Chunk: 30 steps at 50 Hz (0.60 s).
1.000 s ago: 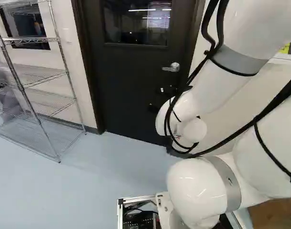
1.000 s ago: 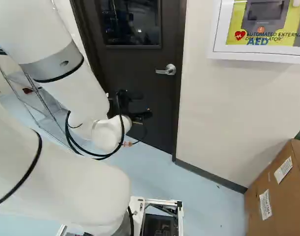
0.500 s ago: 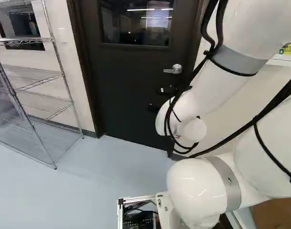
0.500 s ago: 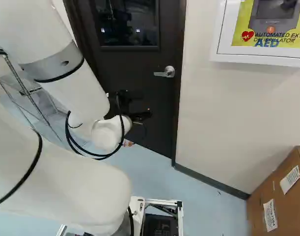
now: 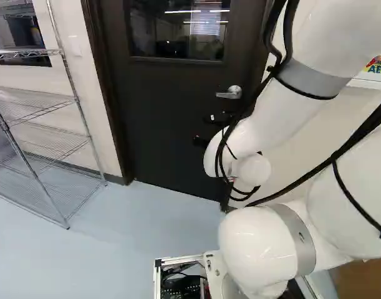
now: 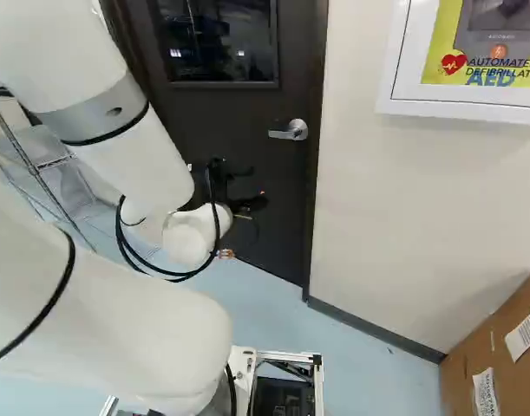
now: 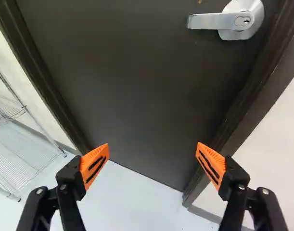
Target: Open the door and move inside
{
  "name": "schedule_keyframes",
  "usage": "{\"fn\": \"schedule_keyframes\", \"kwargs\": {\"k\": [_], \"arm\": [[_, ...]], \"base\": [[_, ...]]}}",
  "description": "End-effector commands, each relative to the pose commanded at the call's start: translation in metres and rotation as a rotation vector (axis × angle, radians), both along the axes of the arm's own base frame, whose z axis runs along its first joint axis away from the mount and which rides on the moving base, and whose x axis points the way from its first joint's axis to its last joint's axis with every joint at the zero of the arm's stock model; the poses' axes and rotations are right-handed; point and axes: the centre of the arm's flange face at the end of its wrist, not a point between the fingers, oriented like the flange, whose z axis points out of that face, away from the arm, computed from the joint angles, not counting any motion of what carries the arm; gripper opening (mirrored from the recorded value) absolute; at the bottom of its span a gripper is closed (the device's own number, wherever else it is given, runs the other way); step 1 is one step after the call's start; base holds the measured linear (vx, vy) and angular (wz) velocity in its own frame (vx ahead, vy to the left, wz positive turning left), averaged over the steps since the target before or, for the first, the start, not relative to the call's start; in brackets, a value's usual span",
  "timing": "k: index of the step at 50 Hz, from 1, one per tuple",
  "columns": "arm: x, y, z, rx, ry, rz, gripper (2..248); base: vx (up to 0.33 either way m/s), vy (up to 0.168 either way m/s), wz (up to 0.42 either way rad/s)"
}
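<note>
The top of the door (image 5: 171,124) is cut off in both base views (its window (image 6: 217,43) too), and what lies past the glass is too dim to tell. In the left base view the arm (image 5: 277,118) hides the door's right foot and much of the end effector (image 6: 254,185); in the right base view its black parts blur into the dark door. The wrist view cuts off the fingers' (image 7: 211,163) near ends. The wire rack (image 5: 75,99) on the left runs out of the left base view and slips partly behind the arm in the right one. On the right, the wall cabinet (image 6: 403,95) and the near cardboard box (image 6: 473,355) are cut off.
</note>
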Motion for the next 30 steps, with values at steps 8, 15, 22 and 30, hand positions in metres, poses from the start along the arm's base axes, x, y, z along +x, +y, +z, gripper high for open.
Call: {"fn": "schedule_keyframes", "kwargs": {"k": [8,15,22,30], "arm": [[0.0,0.0,0.0,0.0,0.0,0.0,247],[0.0,0.0,0.0,0.0,0.0,0.0,247],[0.0025,0.0,0.0004,0.0,0.001,0.0,247],[0.0064,-0.0003,0.0011,0.0,0.002,-0.001,247]], "base": [[0.053,0.002,-0.008],[0.042,0.0,-0.006],[0.038,-0.002,-0.005],[0.003,0.0,-0.002]]}}
